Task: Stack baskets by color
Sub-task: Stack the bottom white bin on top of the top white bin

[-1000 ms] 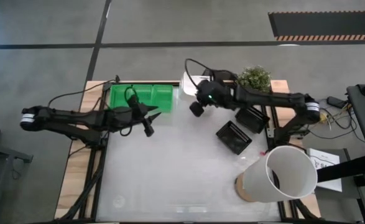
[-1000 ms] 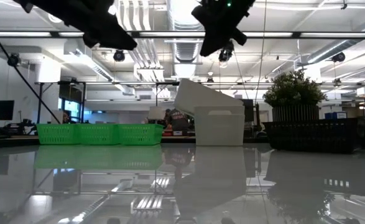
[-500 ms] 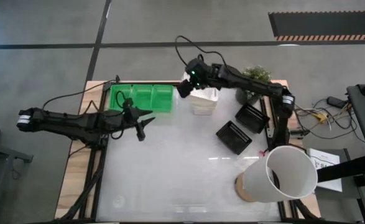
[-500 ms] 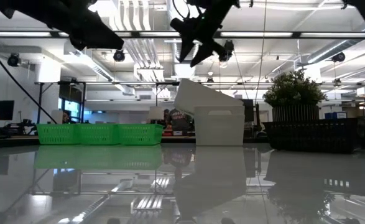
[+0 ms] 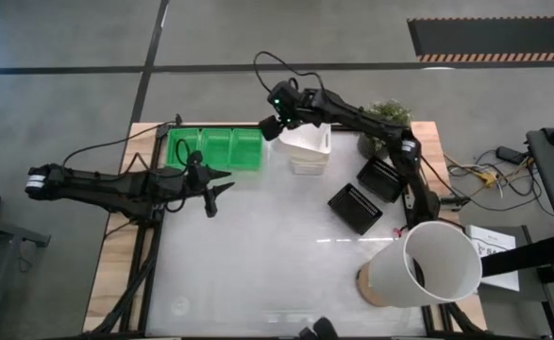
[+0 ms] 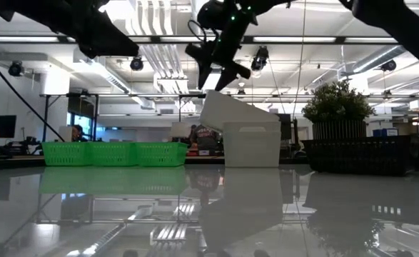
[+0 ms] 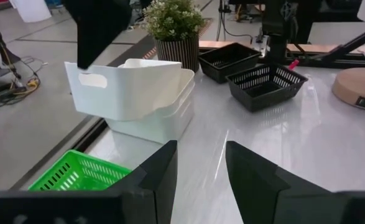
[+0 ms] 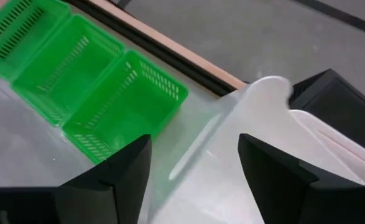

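The white baskets point(image 5: 307, 149) sit as a stack at the table's point(image 5: 258, 264) far edge, the top one tilted and not seated flat in the ones beneath. Just to one side of that stack lie three green baskets point(image 5: 214, 148) in a row (side by side, not nested). On the stack's other side, two black baskets point(image 5: 368, 194) rest apart from each other near the potted plant point(image 5: 386, 119), and the large white cylinder point(image 5: 428, 264) stands beyond them. The right gripper point(image 5: 275, 126) hangs above the stack's edge nearest the green baskets, fingers spread and empty. The left gripper point(image 5: 222, 187) hovers beside the green baskets, fingers parted with nothing between them.
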